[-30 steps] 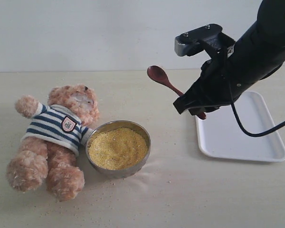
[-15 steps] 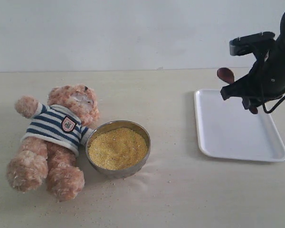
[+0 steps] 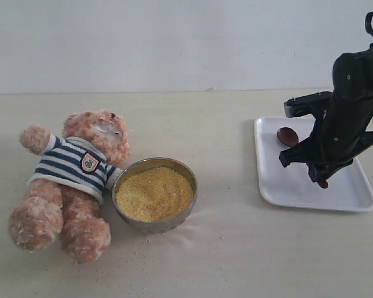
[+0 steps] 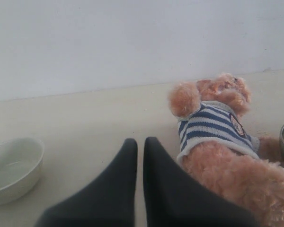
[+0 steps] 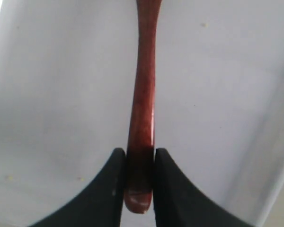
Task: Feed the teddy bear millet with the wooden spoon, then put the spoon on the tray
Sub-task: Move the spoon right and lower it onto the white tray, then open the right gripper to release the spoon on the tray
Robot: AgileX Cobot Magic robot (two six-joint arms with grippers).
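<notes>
While the wooden spoon [image 3: 287, 136] is pinched by its handle close to the tail end, its small oval bowl shows over the far-left part of the tray [image 3: 280, 183]. Seen from the exterior view, that oval bowl lies at about 10 o'clock from the right tool [image 3: 320, 177], and the tip of the handle peeks out just below the tool at about 6 o'clock. In the right wrist view the two dark fingers [image 5: 114, 165] press on either side of the reddish-brown handle [image 5: 143, 94], which runs straight away from the right tool [image 5: 140, 152] over the white floor of the tray [image 5: 61, 94]. Whether the spoon touches the tray cannot be told from either view.

The tray sits on the pale table [image 3: 236, 248] at about 3 o'clock from the metal bowl [image 3: 150, 161], well apart from it. The millet [image 3: 154, 194] fills that bowl as a yellow heap, and a few loose grains dot the table near it. The teddy bear [image 3: 74, 167] lies on its back at the bowl's 9 o'clock, its striped shirt touching the rim.

The left tool [image 4: 139, 142] appears only in the left wrist view, its fingers pressed together with nothing between them. Beside it lies the teddy bear [image 4: 217, 127], and a white bowl [image 4: 12, 168] stands on the table on the tool's other side.
</notes>
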